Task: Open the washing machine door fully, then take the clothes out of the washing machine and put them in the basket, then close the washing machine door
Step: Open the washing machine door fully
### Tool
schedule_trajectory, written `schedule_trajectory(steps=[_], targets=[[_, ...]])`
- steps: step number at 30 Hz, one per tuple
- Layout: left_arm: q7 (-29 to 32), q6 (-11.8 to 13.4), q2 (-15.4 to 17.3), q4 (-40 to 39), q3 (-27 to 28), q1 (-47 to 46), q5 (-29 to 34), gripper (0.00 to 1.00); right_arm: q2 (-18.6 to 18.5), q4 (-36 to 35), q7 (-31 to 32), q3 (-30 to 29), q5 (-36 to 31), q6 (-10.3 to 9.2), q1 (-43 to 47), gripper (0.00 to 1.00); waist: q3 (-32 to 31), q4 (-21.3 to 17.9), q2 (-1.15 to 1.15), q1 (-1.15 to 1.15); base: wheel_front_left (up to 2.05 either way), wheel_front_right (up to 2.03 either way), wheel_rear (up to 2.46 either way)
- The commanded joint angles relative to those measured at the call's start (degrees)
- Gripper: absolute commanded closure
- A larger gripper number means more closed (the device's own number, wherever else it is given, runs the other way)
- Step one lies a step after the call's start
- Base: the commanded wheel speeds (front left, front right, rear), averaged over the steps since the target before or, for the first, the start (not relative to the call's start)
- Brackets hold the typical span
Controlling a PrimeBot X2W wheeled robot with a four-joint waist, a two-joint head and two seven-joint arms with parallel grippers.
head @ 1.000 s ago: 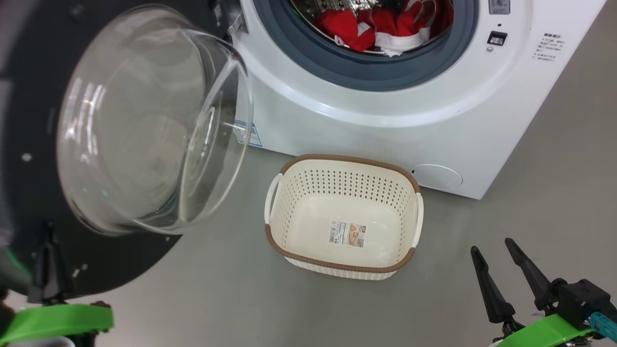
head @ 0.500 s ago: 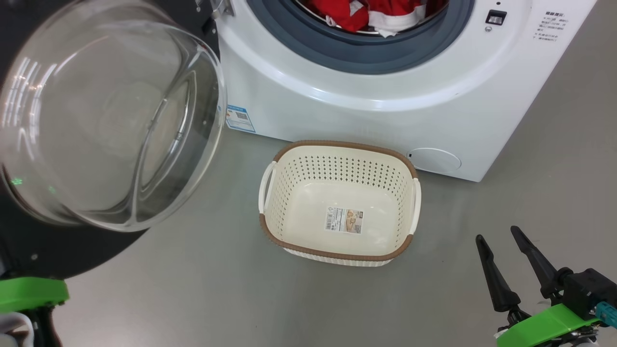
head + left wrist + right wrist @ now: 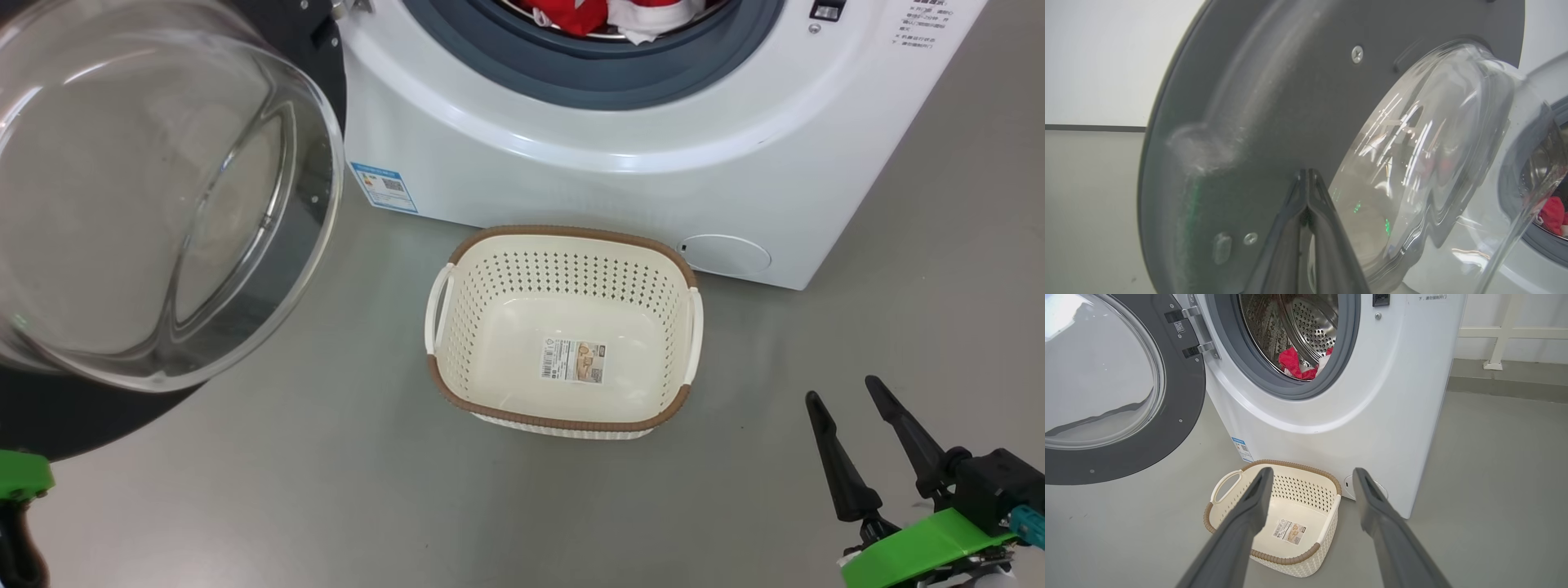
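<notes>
Facing the washing machine, the spread, empty right gripper lies nearer the clothes than the left gripper, pinched closed at the door

The washing machine door stands swung out left, the mouth of the washing machine unblocked above the basket

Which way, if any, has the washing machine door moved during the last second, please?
Yes. The door has swung further open, leftward away from the blue label, which it earlier overlapped.
</notes>
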Motion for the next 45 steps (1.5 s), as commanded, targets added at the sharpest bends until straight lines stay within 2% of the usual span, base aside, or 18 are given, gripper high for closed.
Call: schedule_trajectory(steps=[1,12,16,23,28,33,45], targets=[[-0.3,0.1,3.7,-0.6,2.2,-1.1,0.4,1.0,-1.0,-1.6,-0.5,1.2,-0.4,0.36,-1.5,0.0,0.0,-0.1,0.0,0.0,0.0,0.0,0.0],[-0.3,0.1,2.7,-0.8,0.4,2.0,-0.5,1.0,-0.4,-1.1,-0.5,1.3,-0.2,0.36,-0.8,0.0,-2.0,0.0,0.0,0.0,0.0,0.0,0.0],[-0.3,0.1,1.9,-2.4,-1.2,4.2,-1.4,0.93,-0.4,-1.1,-0.5,1.3,-0.1,0.36,-0.8,0.0,-2.6,0.1,0.0,0.0,0.0,0.0,0.0],[-0.3,0.1,-0.1,-7.2,-6.2,10.4,-3.0,0.73,-0.3,-1.0,-0.5,1.1,0.1,0.36,-0.4,0.0,-4.0,0.2,0.0,0.0,0.0,0.0,0.0],[-0.3,0.1,-1.1,-10.7,-9.7,14.4,-4.0,0.51,-0.3,-1.1,-0.5,0.9,0.4,0.36,0.1,0.0,-5.2,-0.5,0.0,0.0,0.0,0.0,0.0],[-0.3,0.1,-1.6,-13.8,-13.9,17.6,-4.3,0.0,0.0,-1.3,-0.5,0.3,0.7,0.36,0.4,0.0,-6.0,-1.9,0.0,0.0,0.0,0.0,0.0],[-0.3,0.1,-2.0,-18.5,-23.0,20.9,-5.0,0.0,0.6,-1.7,-0.5,-1.9,1.1,0.36,1.1,0.0,-6.5,-6.5,0.0,0.0,0.0,0.0,0.0]])
